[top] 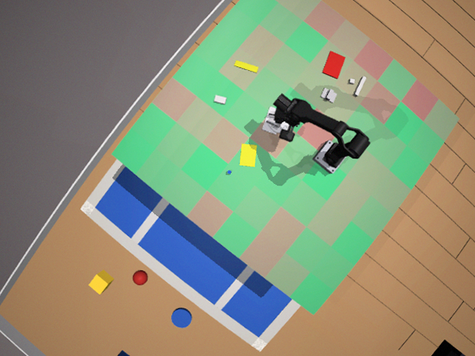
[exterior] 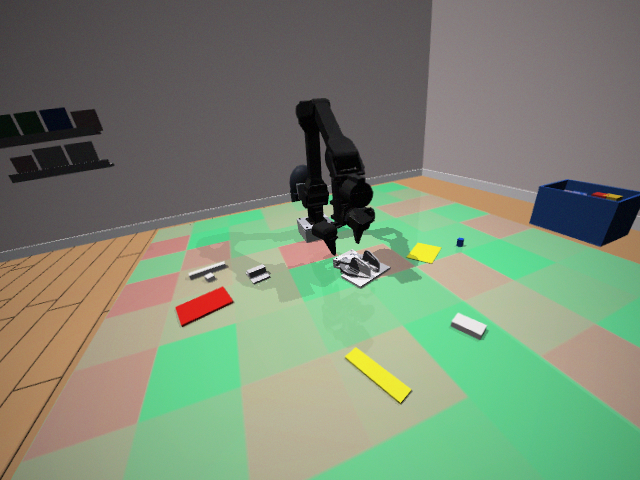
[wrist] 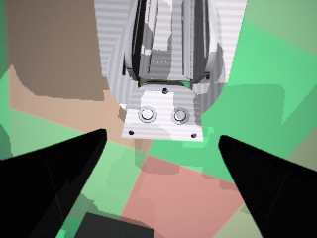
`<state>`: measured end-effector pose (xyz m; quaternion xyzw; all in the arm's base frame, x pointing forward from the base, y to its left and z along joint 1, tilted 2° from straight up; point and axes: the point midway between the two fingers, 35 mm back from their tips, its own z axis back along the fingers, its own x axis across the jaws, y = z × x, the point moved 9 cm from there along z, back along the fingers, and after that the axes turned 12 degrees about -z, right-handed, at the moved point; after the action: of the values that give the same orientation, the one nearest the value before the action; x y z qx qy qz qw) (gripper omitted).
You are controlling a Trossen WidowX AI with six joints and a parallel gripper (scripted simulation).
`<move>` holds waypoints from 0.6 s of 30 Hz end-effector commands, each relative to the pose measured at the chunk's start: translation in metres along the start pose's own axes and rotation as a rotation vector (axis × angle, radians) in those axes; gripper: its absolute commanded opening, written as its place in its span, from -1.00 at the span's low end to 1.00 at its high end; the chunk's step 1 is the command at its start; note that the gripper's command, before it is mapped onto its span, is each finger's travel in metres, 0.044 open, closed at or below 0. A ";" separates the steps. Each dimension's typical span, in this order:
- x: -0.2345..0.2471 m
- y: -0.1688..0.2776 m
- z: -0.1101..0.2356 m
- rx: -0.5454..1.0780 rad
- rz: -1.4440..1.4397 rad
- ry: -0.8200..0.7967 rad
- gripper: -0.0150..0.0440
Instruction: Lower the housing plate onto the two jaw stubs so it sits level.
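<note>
So the hand (top: 283,121) (exterior: 345,249) (wrist: 162,137) is wide open above the tabletop (exterior: 289,341), nothing in it, and the housing plate (top: 272,127) (wrist: 163,127) lies over the two jaws (exterior: 361,263) (wrist: 170,45).

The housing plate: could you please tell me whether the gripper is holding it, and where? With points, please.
Nothing is held; the gripper (exterior: 345,248) (wrist: 162,137) is open above the housing plate (wrist: 165,126).
</note>
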<state>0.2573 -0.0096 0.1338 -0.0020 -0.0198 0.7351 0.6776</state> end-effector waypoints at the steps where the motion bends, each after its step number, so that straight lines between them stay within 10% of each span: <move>1: 0.000 0.003 0.032 -0.017 0.000 0.000 1.00; 18: 0.008 0.058 0.082 -0.012 0.000 0.000 1.00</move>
<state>0.2053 -0.0089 0.2083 -0.0086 -0.0252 0.7326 0.6802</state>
